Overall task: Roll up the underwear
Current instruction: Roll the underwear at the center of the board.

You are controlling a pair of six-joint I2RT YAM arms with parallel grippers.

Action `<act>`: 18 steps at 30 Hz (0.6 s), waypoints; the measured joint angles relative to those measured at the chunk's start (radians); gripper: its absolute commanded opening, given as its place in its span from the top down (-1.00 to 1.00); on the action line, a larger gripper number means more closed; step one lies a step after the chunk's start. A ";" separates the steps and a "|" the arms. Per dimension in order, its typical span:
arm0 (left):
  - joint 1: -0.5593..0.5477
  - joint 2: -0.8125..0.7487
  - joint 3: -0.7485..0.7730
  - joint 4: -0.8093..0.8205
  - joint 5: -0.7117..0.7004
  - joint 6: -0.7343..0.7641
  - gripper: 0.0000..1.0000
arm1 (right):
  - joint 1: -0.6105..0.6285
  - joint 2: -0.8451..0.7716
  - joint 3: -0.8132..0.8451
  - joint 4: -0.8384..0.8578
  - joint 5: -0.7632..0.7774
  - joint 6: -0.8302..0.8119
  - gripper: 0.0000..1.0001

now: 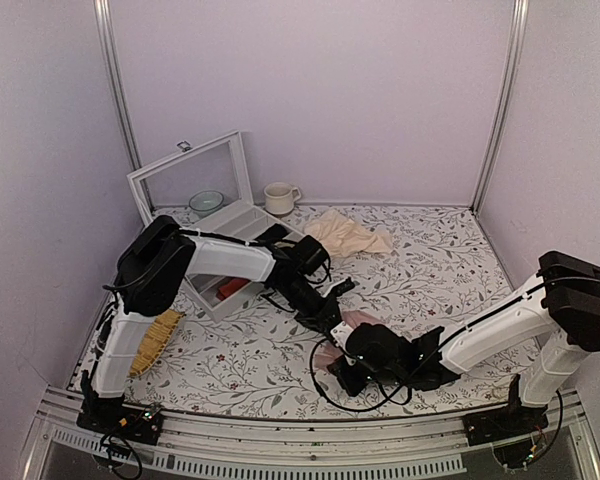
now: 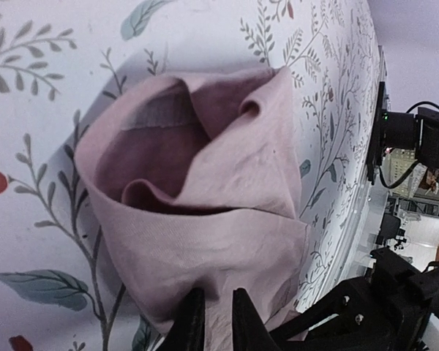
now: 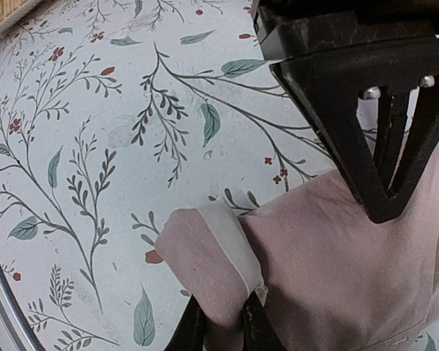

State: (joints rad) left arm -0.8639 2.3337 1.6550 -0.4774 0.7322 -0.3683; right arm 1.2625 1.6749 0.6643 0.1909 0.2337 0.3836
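Two fingers (image 2: pixel 190 329) pinch the underwear (image 2: pixel 205 190) — soft, creased, dusty-pink cloth.

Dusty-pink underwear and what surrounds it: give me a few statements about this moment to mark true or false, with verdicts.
1. The right end effector pinches the dusty-pink fabric underwear. True.
2. The underwear is rolled into a tight cylinder. False: it lies loosely folded on the floral-print table cover.
3. The crumpled pale beige cloth lies apart from the underwear, nearer the back wall. True.
4. The cream ceramic mug is tipped on its side. False: it stands upright.
5. The cream-white waistband runs down to the right end effector's fingertips. True.
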 measured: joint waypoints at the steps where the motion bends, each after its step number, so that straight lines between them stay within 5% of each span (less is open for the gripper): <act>1: 0.000 0.000 0.001 -0.002 -0.002 -0.002 0.72 | 0.000 -0.002 -0.004 0.005 -0.001 0.006 1.00; 18: 0.005 0.000 0.001 -0.018 -0.011 -0.031 0.75 | 0.000 -0.101 -0.046 -0.081 -0.093 0.138 1.00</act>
State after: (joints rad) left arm -0.8593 2.3337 1.6562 -0.4953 0.7216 -0.3988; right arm 1.2621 1.5742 0.6182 0.1101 0.1402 0.5220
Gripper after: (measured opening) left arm 0.122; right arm 0.116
